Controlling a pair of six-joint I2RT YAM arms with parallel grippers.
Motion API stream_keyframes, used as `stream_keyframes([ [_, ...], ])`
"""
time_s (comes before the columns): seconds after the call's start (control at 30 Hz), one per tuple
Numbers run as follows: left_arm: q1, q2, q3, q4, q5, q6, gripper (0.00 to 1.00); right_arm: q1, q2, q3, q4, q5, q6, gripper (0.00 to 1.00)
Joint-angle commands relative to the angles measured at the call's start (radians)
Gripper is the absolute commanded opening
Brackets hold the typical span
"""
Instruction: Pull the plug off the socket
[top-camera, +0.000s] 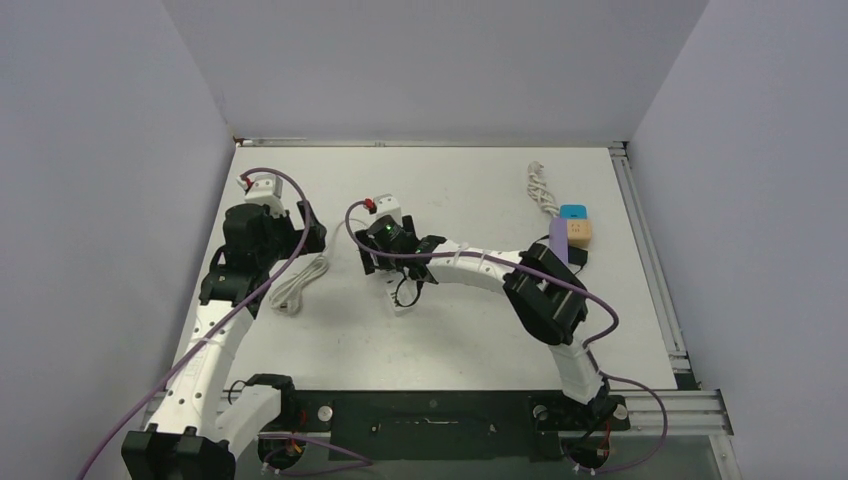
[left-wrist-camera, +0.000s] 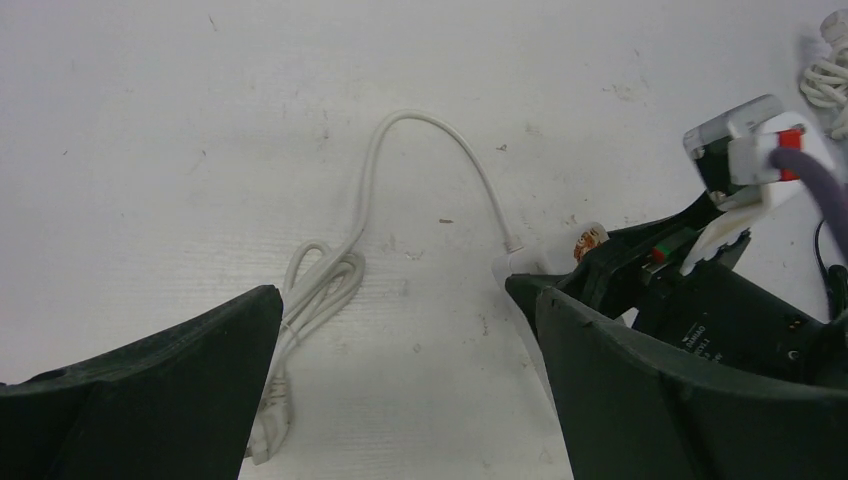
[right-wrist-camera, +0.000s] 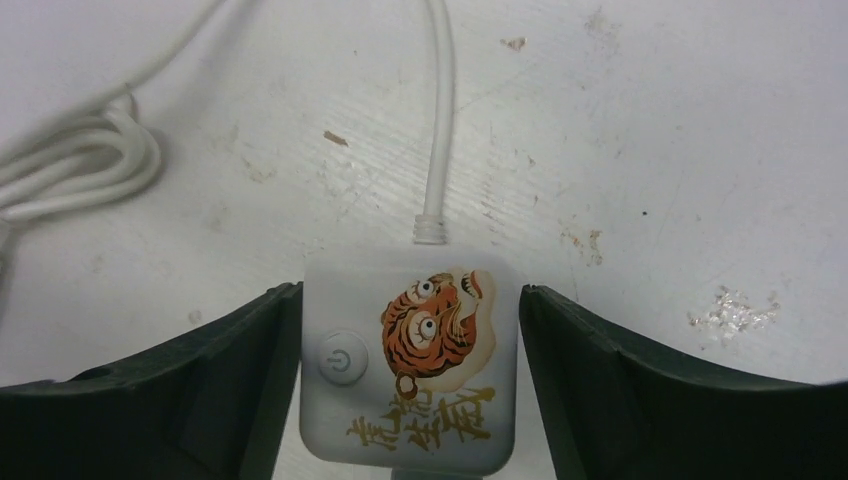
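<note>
The plug (right-wrist-camera: 408, 365) is a white square block with a tiger sticker and a power button, sitting on the long white socket. The socket's white cable (right-wrist-camera: 436, 120) runs away to a coiled bundle (left-wrist-camera: 315, 285). My right gripper (right-wrist-camera: 410, 300) is open and straddles the plug. Its left finger (right-wrist-camera: 230, 370) is at the plug's side, and a sliver of table shows at the right finger (right-wrist-camera: 620, 370). The plug is in plain view between the fingers, and a black cable loop (top-camera: 405, 292) shows at the socket's near end. My left gripper (left-wrist-camera: 395, 300) is open and empty above bare table, behind the bundle and left of the right gripper (top-camera: 395, 262).
A twisted white cord (top-camera: 540, 188) and a cluster of blue, tan and purple adapters (top-camera: 573, 228) lie at the back right. The cable bundle (top-camera: 295, 288) lies beside my left arm. White walls close in the table on three sides.
</note>
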Motion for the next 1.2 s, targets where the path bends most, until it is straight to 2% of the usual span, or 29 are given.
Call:
stream_keyframes([
  [0.0,-0.008,0.008,0.002,0.033,0.01,-0.005,0.96,-0.006,0.027,0.018,-0.072,-0.082,-0.065,0.88],
  [0.07,-0.01,0.011,0.0,0.04,0.01,-0.009,0.96,-0.01,-0.005,0.019,-0.071,-0.09,-0.091,0.98],
  [0.1,-0.011,0.012,0.001,0.044,0.012,-0.012,0.96,-0.01,-0.023,0.017,-0.071,-0.089,-0.106,1.0],
  [0.23,-0.014,0.029,0.012,0.077,0.01,-0.031,0.96,-0.028,-0.114,-0.029,-0.032,-0.105,-0.157,0.94],
  [0.4,-0.016,0.079,0.038,0.128,0.035,-0.094,0.96,-0.061,-0.246,-0.173,0.109,-0.175,-0.229,0.91],
  [0.53,-0.058,0.159,0.079,0.171,0.068,-0.14,0.96,-0.073,-0.315,-0.307,0.244,-0.212,-0.279,0.95],
  [0.67,-0.149,0.322,0.169,0.175,0.097,-0.158,0.96,-0.073,-0.345,-0.417,0.372,-0.264,-0.289,1.0],
  [0.87,-0.221,0.542,0.26,0.194,0.19,-0.206,1.0,-0.041,-0.369,-0.513,0.495,-0.182,-0.242,0.87],
  [0.9,-0.224,0.567,0.262,0.205,0.215,-0.213,0.94,-0.029,-0.374,-0.528,0.512,-0.165,-0.241,0.86],
  [0.97,-0.228,0.6,0.25,0.241,0.259,-0.234,0.89,-0.002,-0.385,-0.559,0.552,-0.129,-0.247,0.86],
  [1.17,-0.23,0.631,0.212,0.275,0.29,-0.243,0.84,0.022,-0.364,-0.59,0.59,-0.05,-0.192,0.78],
])
